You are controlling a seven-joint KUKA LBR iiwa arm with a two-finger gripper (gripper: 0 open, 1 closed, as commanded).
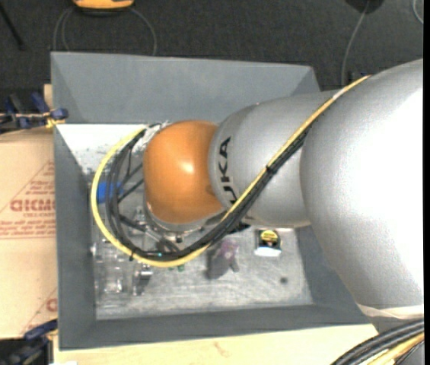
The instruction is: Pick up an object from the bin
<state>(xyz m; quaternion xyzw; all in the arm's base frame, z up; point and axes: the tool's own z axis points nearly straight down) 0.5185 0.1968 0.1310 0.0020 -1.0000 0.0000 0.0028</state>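
My gripper (pixel 154 240) reaches down into the left half of the bin, mostly hidden under the arm's wrist. Just below and left of it lies a clear, glassy plastic thing (pixel 112 268) near the bin's front left corner. A small dark piece (pixel 143 277) sits right beside that clear thing, under the gripper. To the right, a grey and purple object (pixel 223 257) rests on the bin floor. Further right lies a small white, yellow and black item (pixel 268 243), partly under the arm.
The arm with its orange cover and looped cables spans the bin's middle and right, hiding whatever lies beneath. The bin's walls rise close on the left and front of the gripper.
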